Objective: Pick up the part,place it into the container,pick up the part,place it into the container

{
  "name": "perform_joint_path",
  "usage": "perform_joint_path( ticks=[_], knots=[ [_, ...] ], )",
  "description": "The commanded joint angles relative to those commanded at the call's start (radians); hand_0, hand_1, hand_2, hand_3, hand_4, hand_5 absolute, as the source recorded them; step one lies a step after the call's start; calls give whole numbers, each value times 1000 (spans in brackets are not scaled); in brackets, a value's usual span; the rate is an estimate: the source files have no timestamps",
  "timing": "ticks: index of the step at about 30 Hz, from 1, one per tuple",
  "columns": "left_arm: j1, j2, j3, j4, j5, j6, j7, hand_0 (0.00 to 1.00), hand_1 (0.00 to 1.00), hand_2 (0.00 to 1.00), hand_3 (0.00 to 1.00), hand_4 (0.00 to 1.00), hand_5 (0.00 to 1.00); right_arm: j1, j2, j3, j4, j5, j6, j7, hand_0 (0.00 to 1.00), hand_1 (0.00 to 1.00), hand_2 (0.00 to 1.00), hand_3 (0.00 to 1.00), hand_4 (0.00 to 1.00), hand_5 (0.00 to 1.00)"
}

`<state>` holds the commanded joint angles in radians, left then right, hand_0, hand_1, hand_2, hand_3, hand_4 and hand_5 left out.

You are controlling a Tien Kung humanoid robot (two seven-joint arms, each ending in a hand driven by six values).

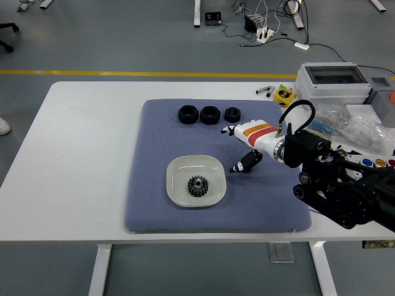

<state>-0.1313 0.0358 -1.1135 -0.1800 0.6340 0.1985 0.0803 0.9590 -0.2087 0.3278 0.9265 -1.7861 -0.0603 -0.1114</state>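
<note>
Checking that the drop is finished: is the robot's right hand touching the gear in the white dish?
Apart. In the head view, the right hand is right of the dish, with blue mat visible between it and the gear.
</note>
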Motion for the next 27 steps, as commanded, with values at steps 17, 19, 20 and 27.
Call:
perform_joint_path(
  ticks=[17, 19, 20, 27],
  knots=[
    [-7, -3, 10, 0, -16, -2, -4, 713, 616, 647, 568, 622, 699, -5, -12, -57, -96, 8, -42, 47, 769, 724, 751, 768, 963, 284],
    [-7, -3, 10, 0, -17, -2, -4, 712, 617, 647, 568, 621, 700, -6, -12, -62, -105, 12, -45, 50, 734, 702, 738, 717, 941, 281],
    [-7, -4, 9, 0, -17, -1, -4, 712, 617, 647, 568, 621, 700, -7, -12, -65, -109, 15, -47, 52, 734, 702, 738, 717, 941, 281],
    [-8, -4, 10, 0, -17, -1, -4, 712, 618, 647, 568, 620, 700, -12, -13, -76, -113, 29, -57, 62, 710, 691, 726, 700, 926, 272]
  ],
)
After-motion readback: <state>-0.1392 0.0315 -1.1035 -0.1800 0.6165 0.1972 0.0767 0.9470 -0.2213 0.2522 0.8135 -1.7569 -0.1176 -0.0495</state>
